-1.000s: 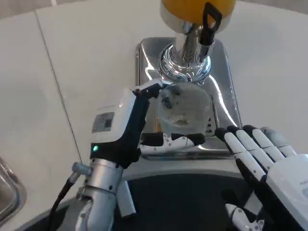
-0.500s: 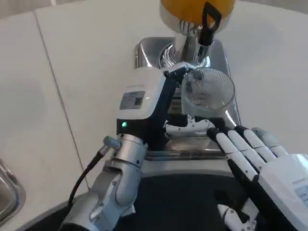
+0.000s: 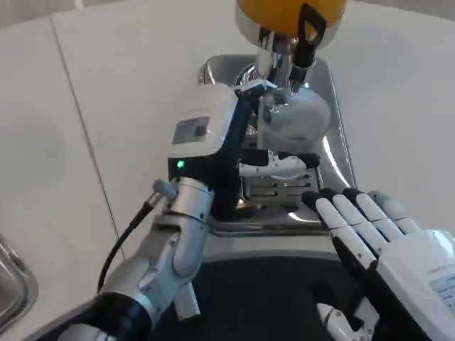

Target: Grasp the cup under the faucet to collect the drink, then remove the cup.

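White counter (image 3: pixel 128 92) filled the left half of the frame, with a seam line running diagonally down it. At the lower left edge a bit of a metal-rimmed object (image 3: pixel 11 284) showed; could not tell what it was.

Left robot hand (image 3: pixel 238 142) sat at frame centre, on a silver forearm rising from the lower left, green light lit on its white back. Its fingers were closed around the clear cup (image 3: pixel 291 121), one finger at the upper rim side, another white-and-black finger (image 3: pixel 277 165) wrapped under and in front of the cup. The cup was held at upper centre, tilted, directly below the faucet (image 3: pixel 291 53), above the metal drip tray (image 3: pixel 323 177). Cup contents: looked clear or nearly empty; could not tell if any liquid was in it.

The drip tray was shiny steel with a slotted grate (image 3: pixel 274 192) visible below the cup, lying in centre frame on the counter.

At top centre stood the dispenser (image 3: pixel 284 14), its tank showing orange drink, with a chrome neck and a black tap handle (image 3: pixel 311 32) on the right.

Right robot hand (image 3: pixel 384 249) was at lower right, holding nothing, fingers straight and slightly apart, tips near the front right corner of the tray; touching or not, could not tell.
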